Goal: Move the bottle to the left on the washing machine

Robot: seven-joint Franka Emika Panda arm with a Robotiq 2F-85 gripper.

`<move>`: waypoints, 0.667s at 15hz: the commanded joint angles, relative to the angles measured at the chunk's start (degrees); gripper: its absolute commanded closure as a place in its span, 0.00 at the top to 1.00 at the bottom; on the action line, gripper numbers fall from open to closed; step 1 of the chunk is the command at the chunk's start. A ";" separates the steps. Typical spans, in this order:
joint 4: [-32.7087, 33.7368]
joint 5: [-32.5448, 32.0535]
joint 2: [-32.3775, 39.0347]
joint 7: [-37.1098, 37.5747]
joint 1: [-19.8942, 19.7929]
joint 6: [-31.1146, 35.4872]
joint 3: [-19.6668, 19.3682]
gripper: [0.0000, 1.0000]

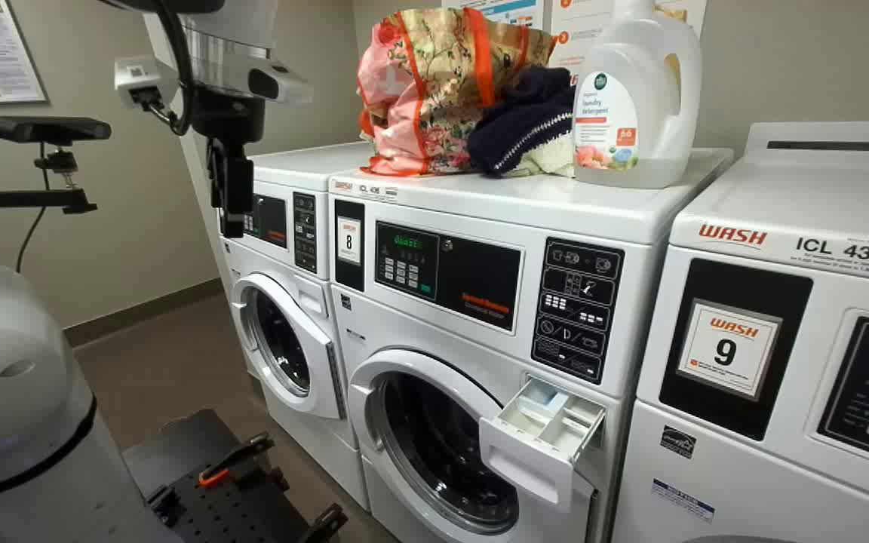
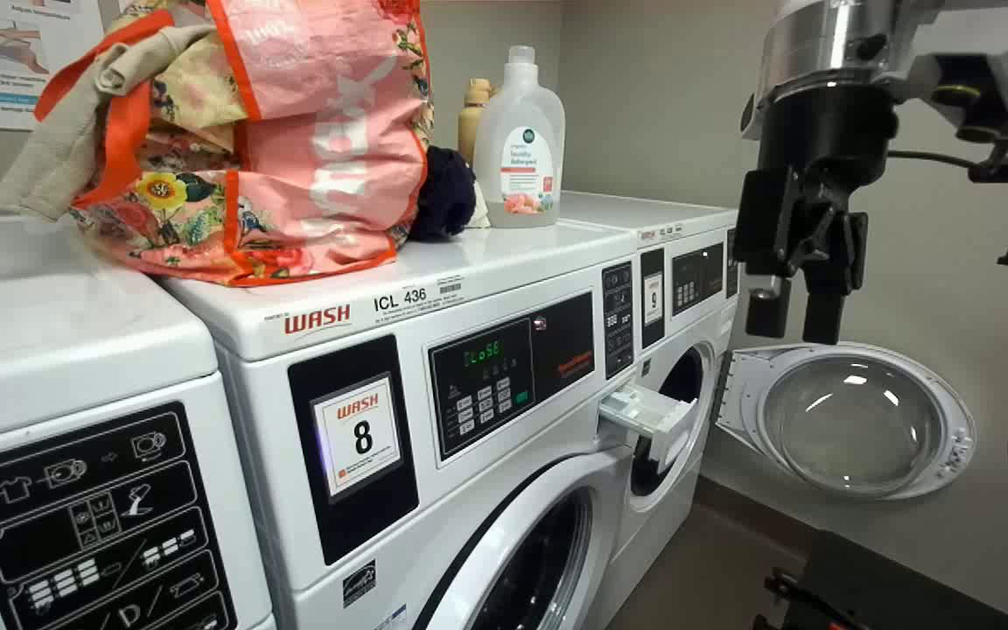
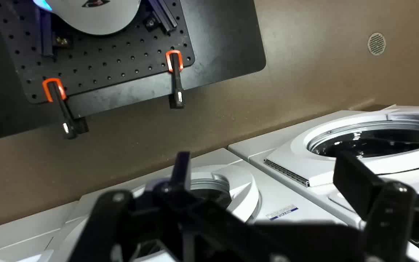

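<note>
The bottle [image 1: 664, 143], a large white detergent jug with a moulded handle, stands upright at the right end of the top of the washing machine [image 1: 472, 204] in an exterior view. The bottle [image 2: 517, 114] and the washing machine [image 2: 443, 503] also show in an exterior view. My gripper [image 1: 229, 200] hangs fingers-down in front of the machines, apart from the bottle. In an exterior view the gripper [image 2: 794, 297] shows two parted fingers. In the wrist view the gripper [image 3: 267, 173] is open with nothing between the fingertips. The bottle is out of the wrist view.
A floral bag [image 1: 442, 90] and dark clothes [image 1: 525, 113] lie left of the bottle on the same top. A slim yellow bottle [image 2: 473, 109] stands behind. A detergent drawer [image 1: 532, 460] juts from the machine's front. An open round door [image 2: 854, 420] hangs off a neighbouring washer.
</note>
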 commanded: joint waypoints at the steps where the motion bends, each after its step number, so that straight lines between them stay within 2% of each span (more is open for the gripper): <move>1: 0.17 0.84 0.09 -1.09 -1.83 -0.46 1.27 1.00; 5: 0.10 0.72 0.05 -1.31 -2.04 -0.11 1.17 1.00; 10: -0.62 -1.23 -0.33 -4.31 -4.09 5.97 0.20 1.00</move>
